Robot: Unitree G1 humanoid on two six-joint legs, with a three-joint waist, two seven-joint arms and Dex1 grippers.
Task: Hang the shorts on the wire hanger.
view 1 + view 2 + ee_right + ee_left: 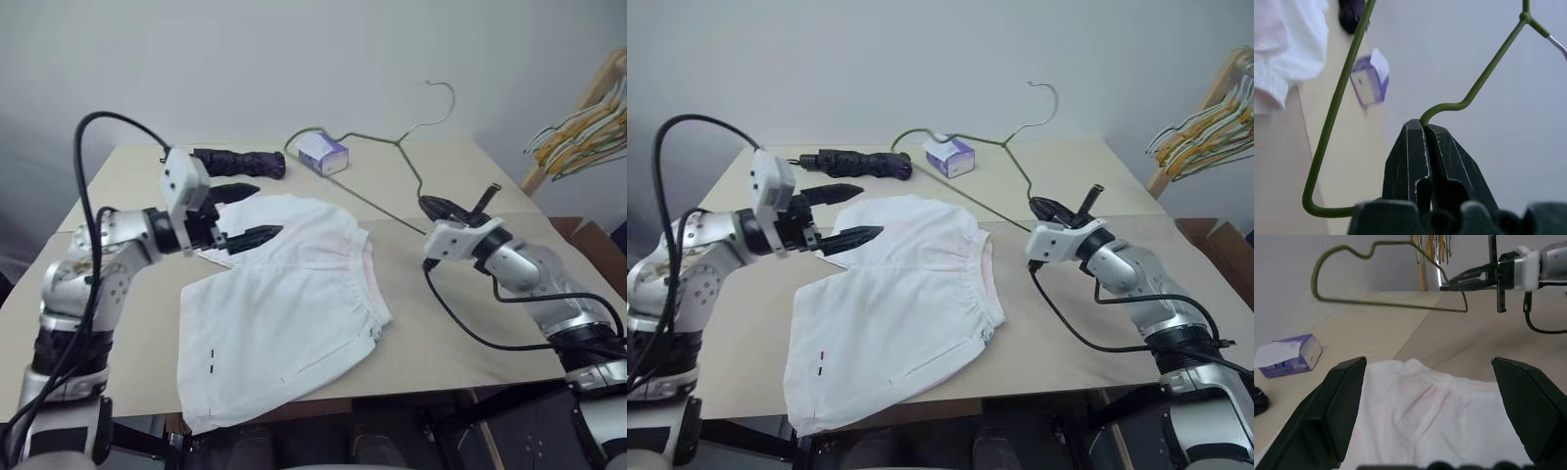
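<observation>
Nearest me, the shorts (284, 304) lie flat on the beige table (451, 333), one leg reaching the near edge. The cloth is thin and white with a faint pink cast toward the gathered, puckered waistband, and two tiny dark marks sit near the near hem. I see nothing lying on top of them.

My left gripper (240, 213) hovers just above the far left part of the shorts, its two black, wedge-shaped fingers spread wide with nothing between them. In the left wrist view the waistband lies between and beyond those fingers.

To the right, my right gripper (438, 207) has its black fingers pinched together on the hanger (392, 142), gripping the wire at one shoulder corner. The hanger is a thin olive-grey wire triangle; it is lifted and tilted, its long bar slanting over the table toward the far left, its curved hook (443, 98) up against the wall. It stands apart from the shorts, just past the waistband's right end. The right arm's black cable (470, 328) loops down onto the tabletop.

Farther back, a small purple-and-white tissue box (322, 153) sits under the hanger's frame, white tissue poking from its top. Left of it lies a dark, rumpled folded umbrella (240, 163), near the left gripper's far finger.

Beyond the table's right corner, a bunch of yellow-green and white hangers (583, 132) hangs on a pale wooden rack (588, 93). A plain grey-white wall (245, 59) closes the back.
</observation>
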